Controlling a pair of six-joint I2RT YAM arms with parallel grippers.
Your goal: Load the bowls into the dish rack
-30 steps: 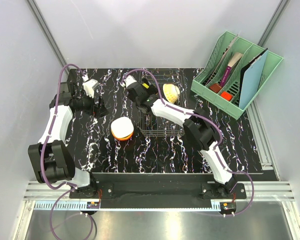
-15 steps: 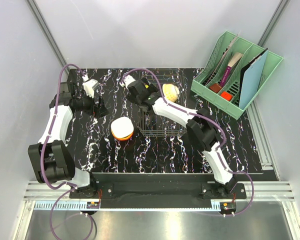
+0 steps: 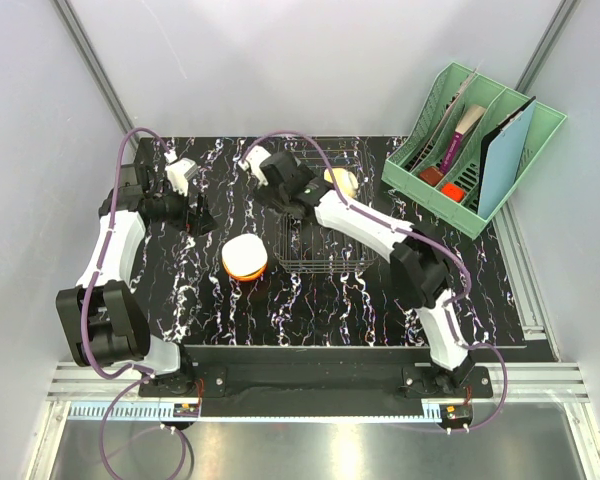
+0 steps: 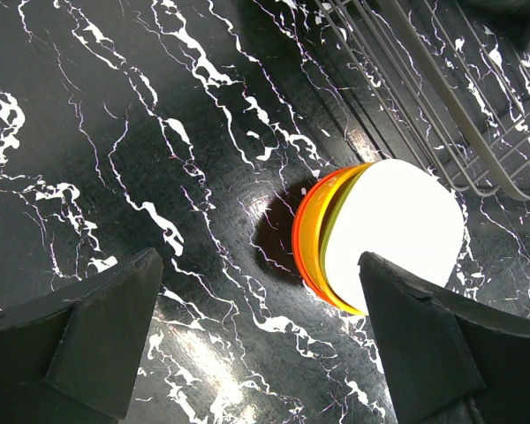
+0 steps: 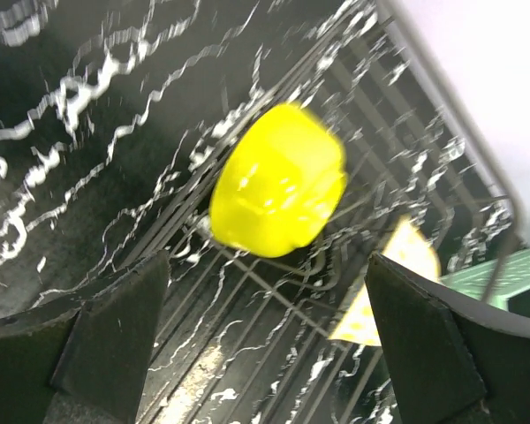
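Observation:
The dish rack [image 3: 330, 245], a dark wire basket, sits mid-table. In the right wrist view a yellow bowl [image 5: 278, 181] lies tilted on the rack wires [image 5: 247, 353], with a cream dotted bowl [image 5: 389, 283] beside it. The cream bowl [image 3: 343, 181] also shows from above at the rack's far end. My right gripper [image 5: 267, 265] hangs open above the rack [image 3: 302, 196], holding nothing. A stack of orange, yellow and white bowls [image 3: 244, 258] stands on the table left of the rack. My left gripper [image 4: 258, 265] is open and empty [image 3: 200, 220], just left of that stack [image 4: 380, 234].
A mint-green file organiser [image 3: 472, 150] with books and small items stands at the far right corner. The black marbled table [image 3: 230, 310] ends at grey walls on the left, right and back. The rack's corner [image 4: 442, 88] lies close to the bowl stack.
My right gripper has drawn back from the yellow bowl, toward the rack's far left, with its jaws wide. The left arm and the bowl stack have not moved.

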